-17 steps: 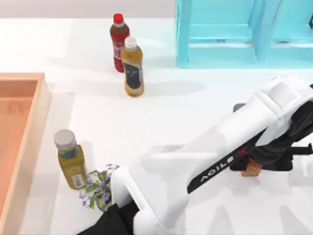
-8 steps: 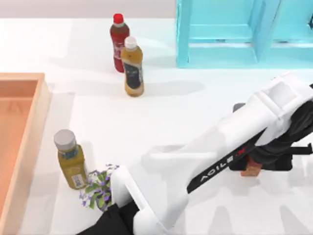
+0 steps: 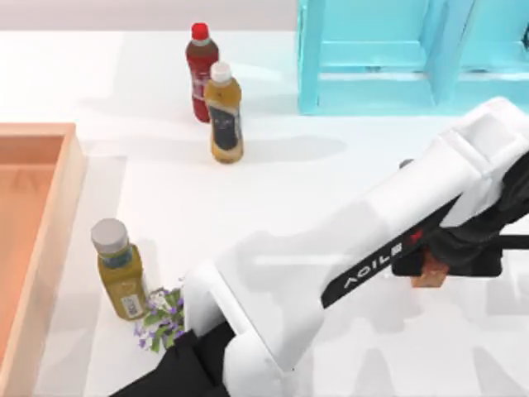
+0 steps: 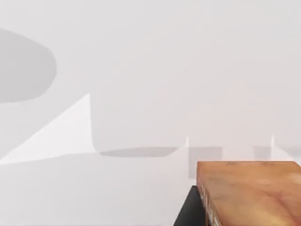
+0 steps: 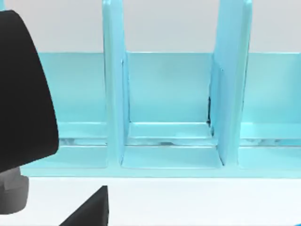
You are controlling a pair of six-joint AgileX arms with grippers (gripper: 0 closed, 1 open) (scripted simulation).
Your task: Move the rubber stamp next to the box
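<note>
The rubber stamp (image 3: 430,273), a small reddish-brown block, hangs at the right side of the table. My left gripper (image 3: 440,266) is shut on it, and the white left arm stretches across the table to reach it. In the left wrist view the stamp (image 4: 249,193) shows its mottled glossy face beside a black finger (image 4: 190,212), above the white tabletop. The box (image 3: 51,240), light orange-tan wood with thick walls, lies at the far left edge, well apart from the stamp. My right gripper (image 5: 89,212) is parked facing the turquoise cabinet.
A turquoise cabinet frame (image 3: 372,58) stands at the back right. A red-capped dark bottle (image 3: 199,70) and a white-capped amber bottle (image 3: 223,112) stand at the back middle. A grey-capped yellow bottle (image 3: 118,269) and a small purple-flowered plant (image 3: 161,318) sit near the box.
My left gripper has risen slightly with the rubber stamp in it, and the arm looms larger. The bottles, box and cabinet have not moved.
</note>
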